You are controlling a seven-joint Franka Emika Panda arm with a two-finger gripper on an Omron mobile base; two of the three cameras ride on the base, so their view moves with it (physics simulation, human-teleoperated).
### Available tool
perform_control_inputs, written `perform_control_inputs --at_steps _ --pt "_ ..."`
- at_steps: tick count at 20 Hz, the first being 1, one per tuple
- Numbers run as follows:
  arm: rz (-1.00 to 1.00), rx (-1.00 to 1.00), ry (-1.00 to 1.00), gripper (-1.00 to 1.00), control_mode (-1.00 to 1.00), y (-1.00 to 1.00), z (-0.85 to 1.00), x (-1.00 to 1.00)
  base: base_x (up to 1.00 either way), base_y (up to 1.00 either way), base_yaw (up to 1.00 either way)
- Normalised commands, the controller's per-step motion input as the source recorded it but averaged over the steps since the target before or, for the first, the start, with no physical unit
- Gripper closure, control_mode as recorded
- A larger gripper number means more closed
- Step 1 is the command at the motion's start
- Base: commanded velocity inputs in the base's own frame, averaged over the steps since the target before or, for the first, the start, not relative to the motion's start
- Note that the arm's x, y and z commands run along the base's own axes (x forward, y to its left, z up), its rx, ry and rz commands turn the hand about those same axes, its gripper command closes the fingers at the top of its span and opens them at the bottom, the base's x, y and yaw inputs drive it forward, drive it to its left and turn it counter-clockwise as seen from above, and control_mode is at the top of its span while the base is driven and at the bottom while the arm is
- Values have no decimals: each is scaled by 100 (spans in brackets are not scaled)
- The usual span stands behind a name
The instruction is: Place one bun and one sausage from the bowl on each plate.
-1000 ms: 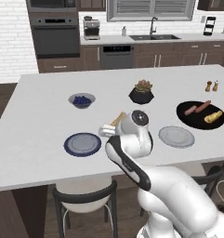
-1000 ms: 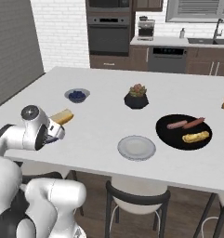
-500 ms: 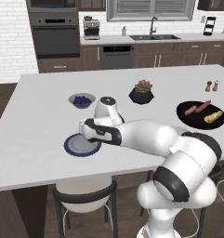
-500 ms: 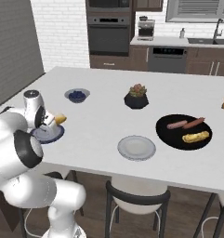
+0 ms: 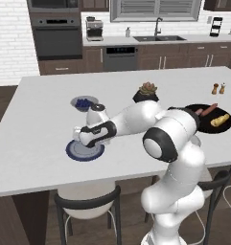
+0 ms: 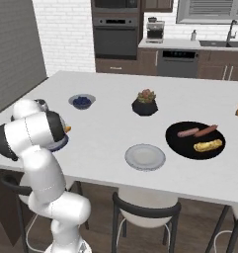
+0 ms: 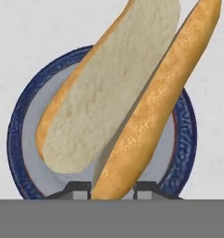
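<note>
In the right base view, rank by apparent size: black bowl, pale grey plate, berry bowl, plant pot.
1. black bowl, largest.
2. pale grey plate.
3. and 4. berry bowl and plant pot look alike; both sit farther from the camera, so left unranked.

Two buns: one (image 7: 132,107) split open over the blue-rimmed plate, one (image 6: 208,146) in the black bowl (image 6: 176,143). Two sausages (image 6: 188,132) (image 6: 205,131) lie side by side in that bowl. Two plates: the blue-rimmed one (image 5: 76,152) and a pale grey one (image 6: 145,156). One berry bowl (image 6: 82,101), one potted plant (image 6: 145,102), and two small shakers (image 5: 214,89) (image 5: 222,88).
</note>
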Motion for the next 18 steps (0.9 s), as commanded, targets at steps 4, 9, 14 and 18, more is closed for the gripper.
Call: perform_control_inputs --at_steps 4,9,14,18 --pt "0 -12 8 -100 -100 21 -67 25 0 0 0" --pt "0 -2 0 -100 -100 6 -6 6 0 0 0" --pt "0 0 -11 -100 -100 0 41 -34 0 0 0" --pt "-4 4 -17 -100 -100 -46 84 -88 0 0 0"
